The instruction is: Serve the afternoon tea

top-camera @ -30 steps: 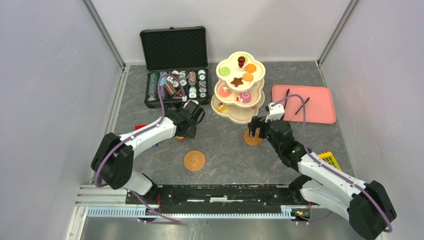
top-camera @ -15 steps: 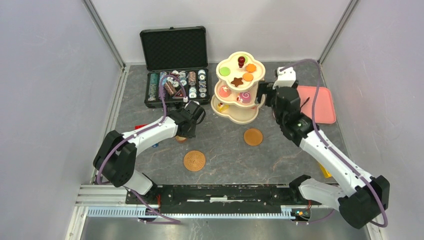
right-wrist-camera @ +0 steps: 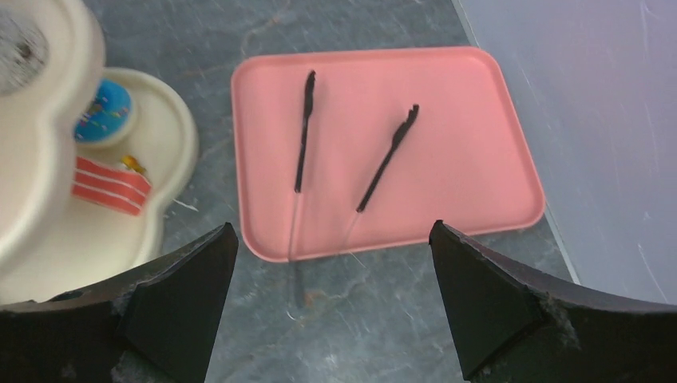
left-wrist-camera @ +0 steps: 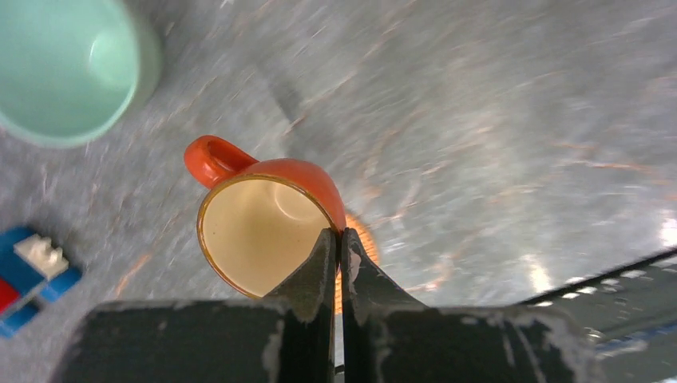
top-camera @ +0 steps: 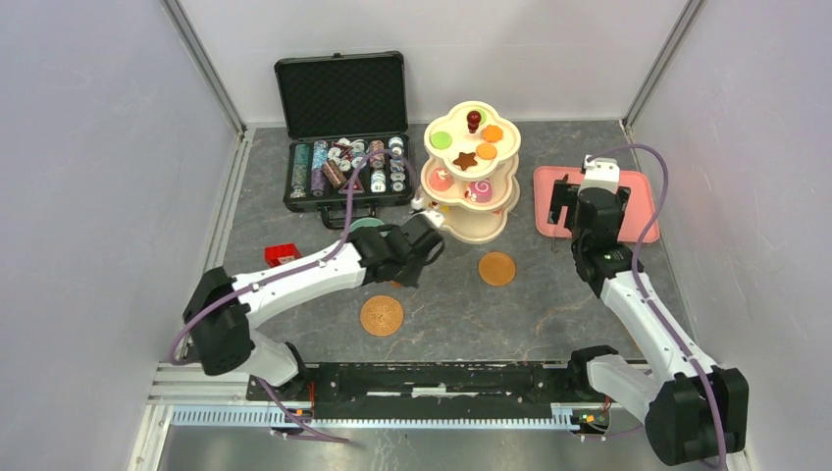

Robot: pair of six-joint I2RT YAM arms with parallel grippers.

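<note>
Left end effector (left-wrist-camera: 339, 255) clenched on orange cup (left-wrist-camera: 263, 215) rim; right end effector (right-wrist-camera: 331, 230) released wide, pink tray (right-wrist-camera: 463, 152) just ahead.

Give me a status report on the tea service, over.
Left gripper shut on orange cup by rim. Right gripper open by pink tray. Both saucers bare, nothing blocking them.

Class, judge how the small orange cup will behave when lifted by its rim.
The orange cup looks rigid, so it probably won't flex. Pinched at one rim point by the left gripper, it may tilt or swing. Its smooth wall could slip.
</note>
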